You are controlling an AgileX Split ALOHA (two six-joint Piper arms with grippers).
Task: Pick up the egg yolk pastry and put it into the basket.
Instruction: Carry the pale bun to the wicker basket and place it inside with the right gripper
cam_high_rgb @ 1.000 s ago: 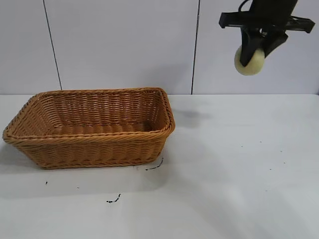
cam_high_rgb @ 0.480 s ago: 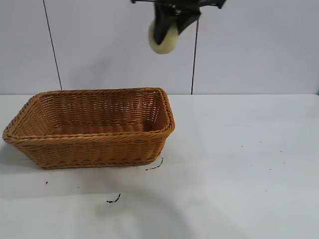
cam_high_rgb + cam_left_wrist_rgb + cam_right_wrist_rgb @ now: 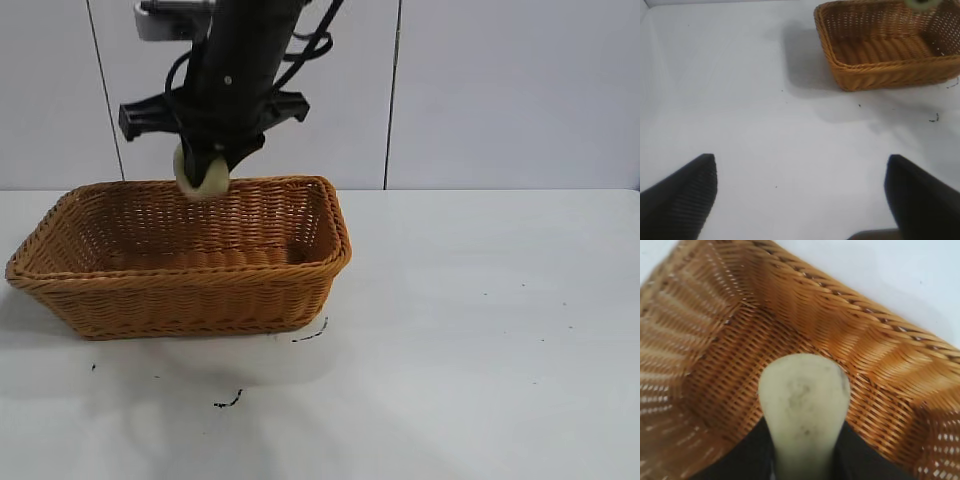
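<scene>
Right end effector clamps the egg yolk pastry w/ it hanging just above the basket interior near its back rim; best to lower closer to basket floor before letting go, avoiding a bounce; left end effector spread wide, parked well away from basket.

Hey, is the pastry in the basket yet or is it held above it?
Held above it. The right gripper is shut on the pastry, level with the basket's back rim; the basket floor shows beneath it.
</scene>
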